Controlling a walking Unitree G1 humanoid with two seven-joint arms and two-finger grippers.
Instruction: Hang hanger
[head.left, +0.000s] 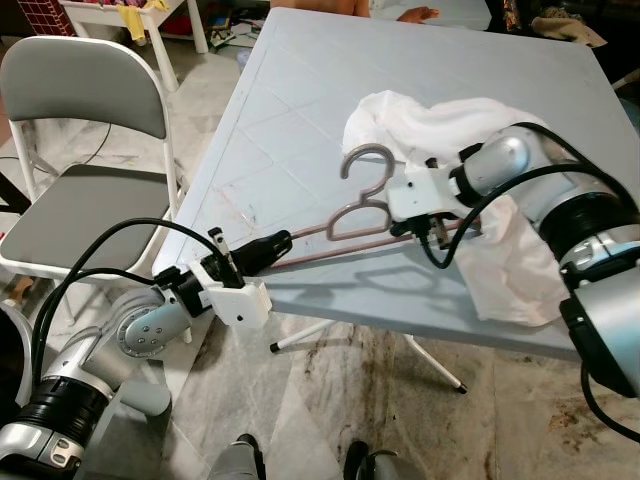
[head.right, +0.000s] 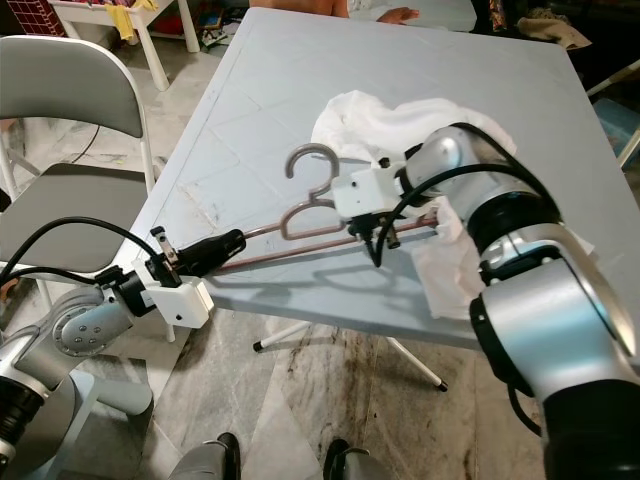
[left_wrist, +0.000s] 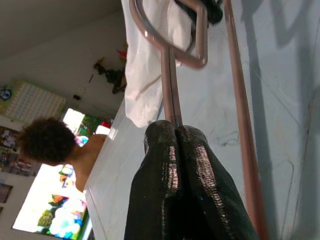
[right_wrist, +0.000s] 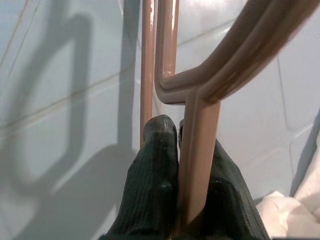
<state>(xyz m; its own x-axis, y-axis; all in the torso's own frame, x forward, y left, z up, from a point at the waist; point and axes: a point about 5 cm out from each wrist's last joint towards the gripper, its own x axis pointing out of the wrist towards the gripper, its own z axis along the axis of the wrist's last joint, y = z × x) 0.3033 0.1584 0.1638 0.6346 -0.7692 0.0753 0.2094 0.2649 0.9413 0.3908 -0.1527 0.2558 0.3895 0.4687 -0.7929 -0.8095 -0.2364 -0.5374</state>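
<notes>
We are clamping the stiff, light hanger (head.left: 350, 215) with both the left gripper (head.left: 275, 243) and right gripper (right_wrist: 187, 165); its smooth bar probably slips.

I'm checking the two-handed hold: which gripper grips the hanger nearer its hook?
The right gripper, clamped on the hanger just below the hook by the white cloth; the left gripper pinches the far end at the table edge.

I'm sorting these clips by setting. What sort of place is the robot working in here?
Probably a lived-in home room. A grey folding table on a tiled floor carries a hanger and white cloth, held by both pincers; a folding chair stands beside it, and a person sits nearby.
</notes>
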